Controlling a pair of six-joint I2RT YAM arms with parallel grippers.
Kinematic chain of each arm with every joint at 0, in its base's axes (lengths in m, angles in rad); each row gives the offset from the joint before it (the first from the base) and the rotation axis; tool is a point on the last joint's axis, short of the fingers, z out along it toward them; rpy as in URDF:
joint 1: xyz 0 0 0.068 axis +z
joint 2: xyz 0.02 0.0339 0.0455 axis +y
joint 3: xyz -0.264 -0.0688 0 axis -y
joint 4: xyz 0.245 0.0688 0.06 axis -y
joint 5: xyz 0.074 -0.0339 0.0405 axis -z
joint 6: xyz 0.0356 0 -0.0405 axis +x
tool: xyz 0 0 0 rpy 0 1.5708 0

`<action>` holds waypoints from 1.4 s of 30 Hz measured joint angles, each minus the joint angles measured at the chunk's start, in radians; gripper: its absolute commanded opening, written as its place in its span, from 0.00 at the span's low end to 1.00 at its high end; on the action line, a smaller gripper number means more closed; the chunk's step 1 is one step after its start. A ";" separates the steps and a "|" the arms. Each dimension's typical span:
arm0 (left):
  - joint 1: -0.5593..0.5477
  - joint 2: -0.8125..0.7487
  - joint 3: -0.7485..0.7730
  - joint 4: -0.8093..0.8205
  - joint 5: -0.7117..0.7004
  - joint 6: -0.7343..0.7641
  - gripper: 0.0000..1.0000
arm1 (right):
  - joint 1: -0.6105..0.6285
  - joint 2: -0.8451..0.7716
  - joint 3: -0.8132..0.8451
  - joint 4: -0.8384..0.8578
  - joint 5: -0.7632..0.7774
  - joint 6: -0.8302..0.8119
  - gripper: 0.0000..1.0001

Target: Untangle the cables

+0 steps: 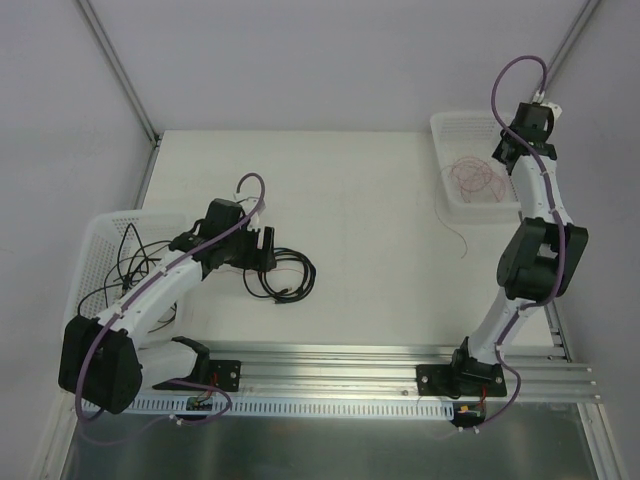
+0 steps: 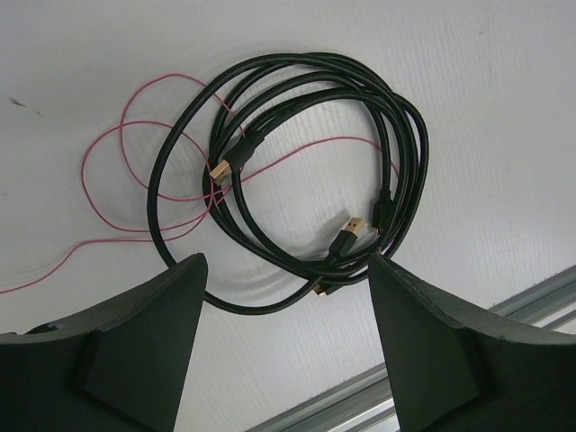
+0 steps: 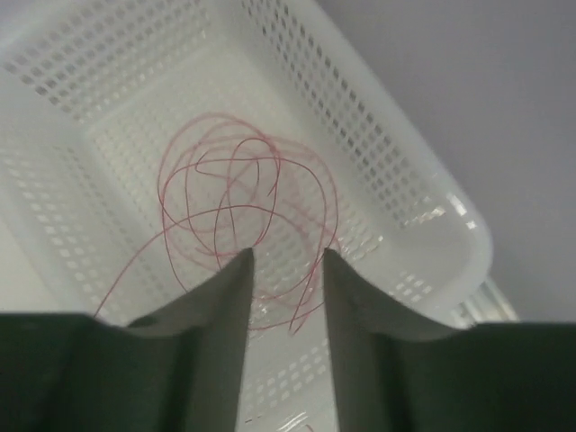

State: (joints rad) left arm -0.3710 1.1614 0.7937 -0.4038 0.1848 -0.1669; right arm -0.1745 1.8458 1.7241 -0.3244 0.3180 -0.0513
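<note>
No words, labels, brands or numbers can be read in any view. The gold-tipped plugs [image 2: 357, 225] show no legible marking.

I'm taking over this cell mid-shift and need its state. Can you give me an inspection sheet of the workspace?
Surface: white table, no spills seen; metal rail along its near edge.
Job's things: black cables coiled on the table, gold-tipped plugs, with a red wire looped through them; loose black cables in the left basket; red wire coil in the right basket, one strand trailing onto the table.
Clutter: nothing seen.
Grippers: left gripper open above the coiled cables, holding nothing; right gripper open over the right basket.
Cables: purple arm cables along both arms.
Surroundings: plain grey walls, metal frame posts.
</note>
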 measured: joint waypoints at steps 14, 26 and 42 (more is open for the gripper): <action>0.000 0.005 0.000 -0.002 0.043 0.000 0.73 | -0.012 -0.139 -0.172 -0.085 -0.183 0.039 0.74; 0.000 -0.041 0.000 -0.002 0.044 0.000 0.73 | 0.253 -0.299 -0.454 -0.054 -0.154 -0.051 0.63; 0.000 -0.046 0.000 -0.002 0.043 0.000 0.73 | 0.355 -0.055 -0.467 0.017 0.099 -0.225 0.42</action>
State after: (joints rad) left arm -0.3710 1.1156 0.7937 -0.4057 0.2279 -0.1665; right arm 0.1802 1.7912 1.2575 -0.3073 0.4168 -0.2760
